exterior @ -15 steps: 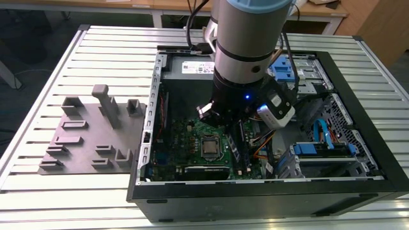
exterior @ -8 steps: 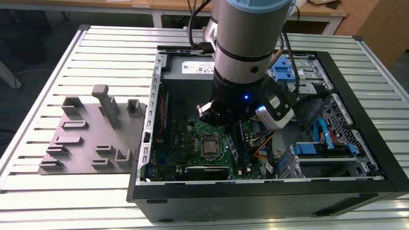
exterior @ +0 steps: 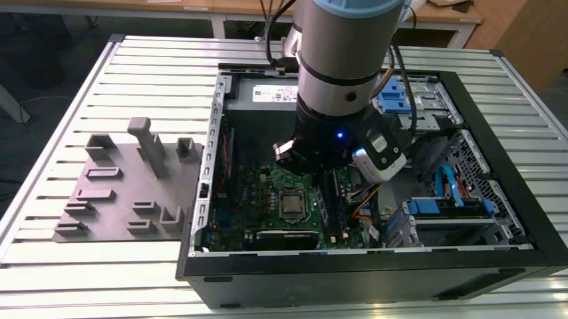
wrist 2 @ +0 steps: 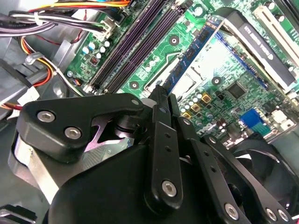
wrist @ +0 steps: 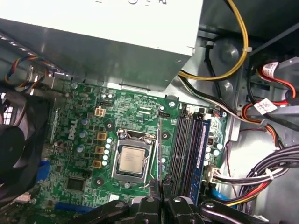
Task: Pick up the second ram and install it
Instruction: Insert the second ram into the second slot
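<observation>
At the exterior view's left, a gray tray (exterior: pixel 124 193) is seen right beside the open computer case (exterior: pixel 497 219). In the first wrist view the gripper (wrist: pixel 161 200) is clamped on the second ram (wrist: pixel 160 154), held edge-on above the motherboard (wrist: pixel 84 140) between the processor (wrist: pixel 131 161) and the slots (wrist: pixel 182 144). The stick is judged light, stiff and fragile, best held by its long edges. Cables (wrist: pixel 261 177) crowd the far side.

Exterior view: high, angled down, takes in whole open computer case (exterior: pixel 373 199) and arm. Both wrist views: close behind gripper (wrist: pixel 161 193), facing down past it at green motherboard (wrist: pixel 135 121), shared by both.
</observation>
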Controlling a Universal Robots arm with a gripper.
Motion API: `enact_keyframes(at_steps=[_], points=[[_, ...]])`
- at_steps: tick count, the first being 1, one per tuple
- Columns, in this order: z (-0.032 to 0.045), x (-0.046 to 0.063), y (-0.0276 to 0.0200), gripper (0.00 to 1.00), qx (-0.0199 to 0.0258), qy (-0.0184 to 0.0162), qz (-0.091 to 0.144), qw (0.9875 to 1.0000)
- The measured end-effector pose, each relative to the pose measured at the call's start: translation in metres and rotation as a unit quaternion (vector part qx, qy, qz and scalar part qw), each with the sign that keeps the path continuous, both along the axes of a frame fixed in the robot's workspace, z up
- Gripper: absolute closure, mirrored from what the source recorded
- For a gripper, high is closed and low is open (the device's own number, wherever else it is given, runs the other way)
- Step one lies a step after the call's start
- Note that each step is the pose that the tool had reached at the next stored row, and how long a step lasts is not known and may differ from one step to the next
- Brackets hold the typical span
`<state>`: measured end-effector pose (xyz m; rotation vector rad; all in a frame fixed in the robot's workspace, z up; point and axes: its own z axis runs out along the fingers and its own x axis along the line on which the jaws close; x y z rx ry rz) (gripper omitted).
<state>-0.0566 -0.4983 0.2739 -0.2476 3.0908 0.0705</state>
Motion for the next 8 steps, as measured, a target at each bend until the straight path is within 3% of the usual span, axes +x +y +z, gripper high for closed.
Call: enact_keyframes(at_steps=[8], points=[[-0.0001,0.0,0.0,0.86,-0.0006,0.0,-0.037,0.9993]])
